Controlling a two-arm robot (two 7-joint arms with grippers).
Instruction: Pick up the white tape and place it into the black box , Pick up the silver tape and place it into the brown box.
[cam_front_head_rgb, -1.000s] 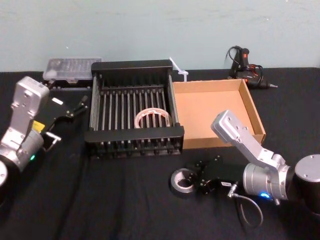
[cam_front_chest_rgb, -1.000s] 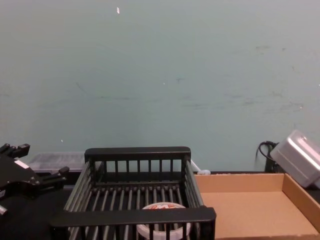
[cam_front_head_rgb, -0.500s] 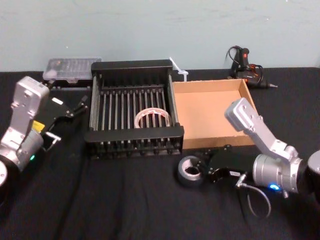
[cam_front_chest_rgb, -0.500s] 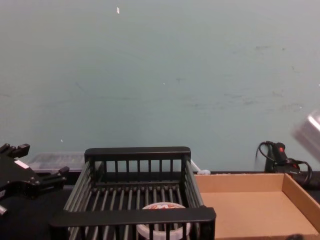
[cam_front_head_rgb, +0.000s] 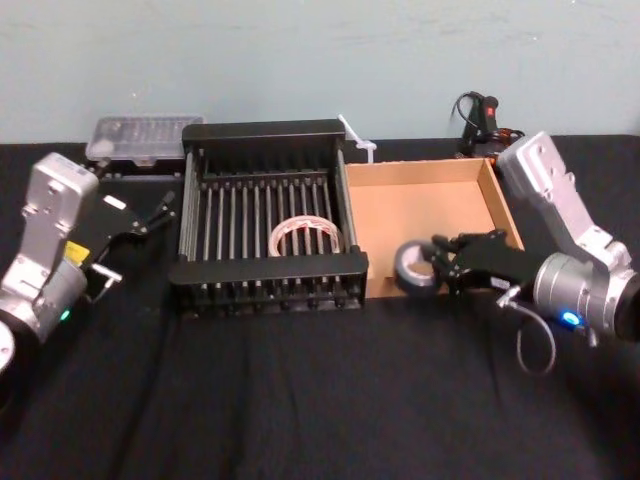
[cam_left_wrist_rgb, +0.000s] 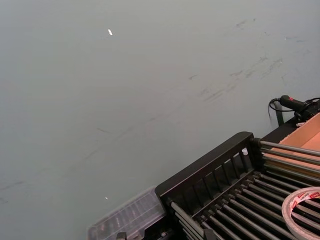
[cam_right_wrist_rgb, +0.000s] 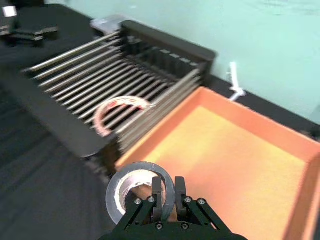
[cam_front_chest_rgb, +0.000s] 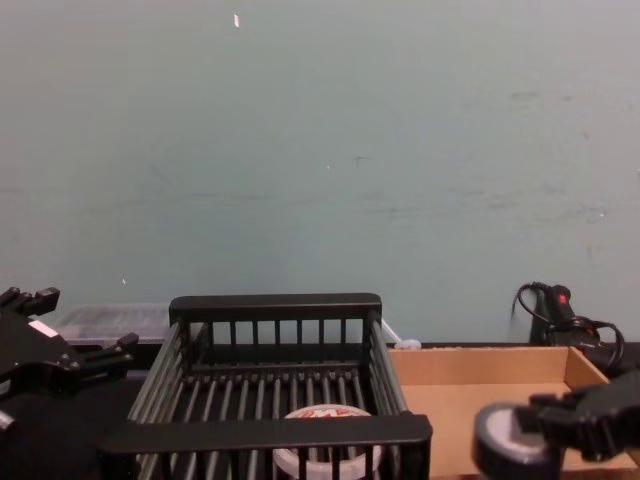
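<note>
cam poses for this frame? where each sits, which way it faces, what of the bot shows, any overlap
Head: up high, looking forward and down; both arms show, left tool idle beside the black box, right tool holding the silver tape at the brown box.
Chest: low, looking forward across the table at the wall; both tools at the lower corners.
Left wrist: faces the wall past the black box.
Right wrist: looks down its own fingers to the silver tape and brown box.
Shared: all four show the white tape in the black box.
</note>
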